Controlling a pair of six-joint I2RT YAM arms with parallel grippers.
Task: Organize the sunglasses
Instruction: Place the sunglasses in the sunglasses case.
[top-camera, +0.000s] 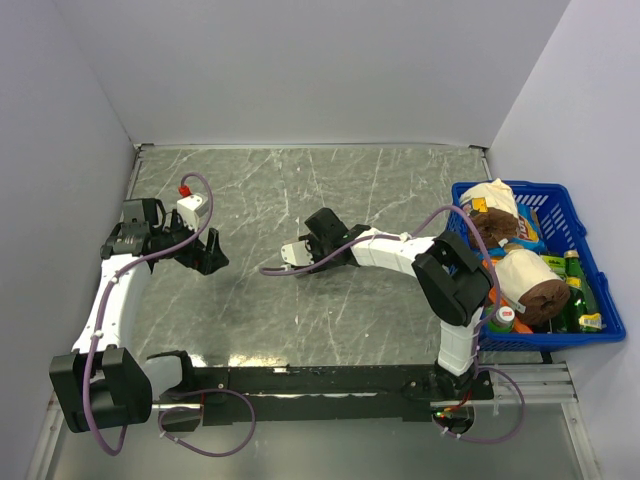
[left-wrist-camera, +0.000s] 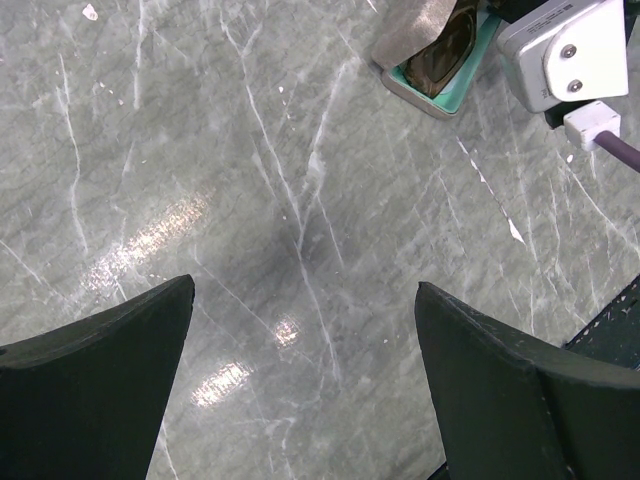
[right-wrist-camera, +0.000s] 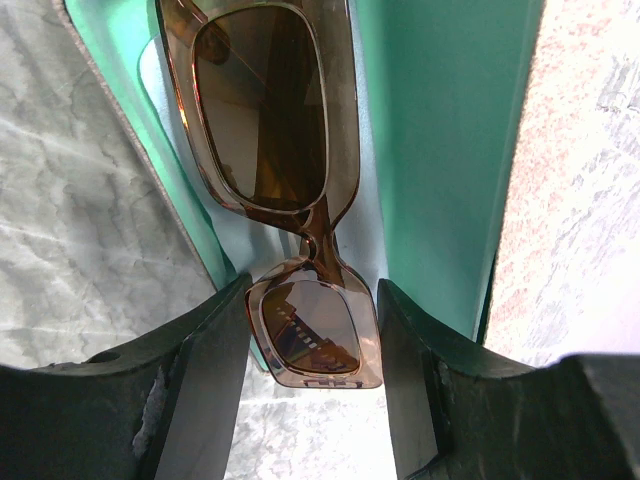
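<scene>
The sunglasses (right-wrist-camera: 265, 110), with amber-brown lenses and a translucent brown frame, hang lengthwise in my right gripper (right-wrist-camera: 312, 340). It is shut on the near lens, one finger against each side. The far lens lies over the open case (right-wrist-camera: 440, 130), which has a teal lining with a light blue cloth (right-wrist-camera: 372, 215) inside. In the left wrist view the case (left-wrist-camera: 415, 40) and a dark lens (left-wrist-camera: 450, 45) show at the top right. My left gripper (left-wrist-camera: 305, 370) is open and empty above bare table, left of the case. In the top view my right gripper (top-camera: 320, 228) hides the case, and my left gripper (top-camera: 208, 258) hovers at the left.
A blue basket (top-camera: 556, 188) holding paper rolls, bottles and packets stands at the right table edge. The right wrist's white camera (left-wrist-camera: 565, 50) and its purple cable are close beside the case. Grey walls enclose the marble table.
</scene>
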